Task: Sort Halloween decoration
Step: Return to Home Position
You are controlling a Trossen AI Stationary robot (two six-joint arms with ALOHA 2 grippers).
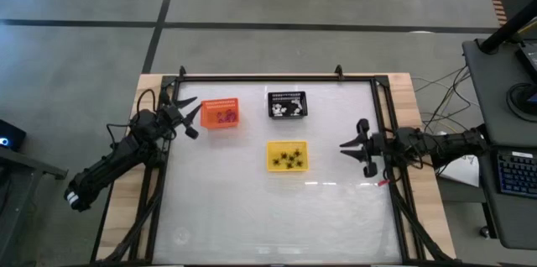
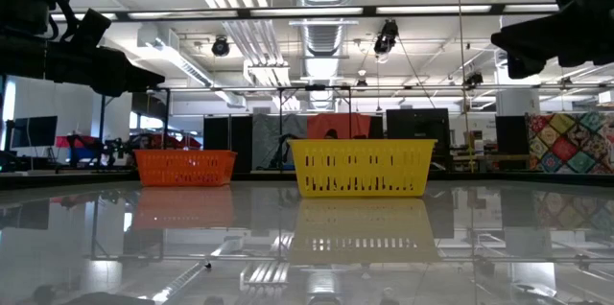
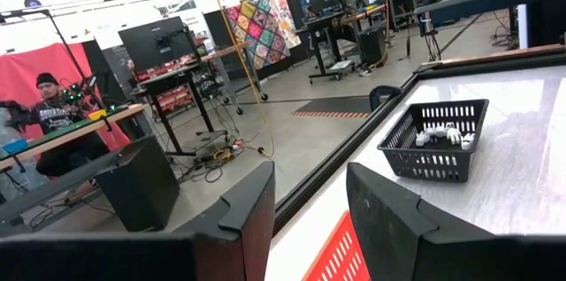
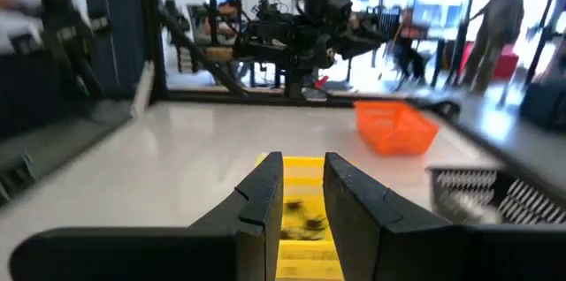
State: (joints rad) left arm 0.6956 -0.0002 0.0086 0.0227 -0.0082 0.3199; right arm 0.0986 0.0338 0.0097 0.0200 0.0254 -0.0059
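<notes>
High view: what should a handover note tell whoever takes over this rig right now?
Left gripper: jaws open, empty, beside the orange basket.
Right gripper: jaws slightly open, empty, at the table's right side, facing the yellow basket.
Pieces: purple pieces in the orange basket, white pieces in the black basket, black spider pieces in the yellow basket.
Done: sorting looks complete; no loose pieces visible.
Left: probably only parking both arms.
</notes>
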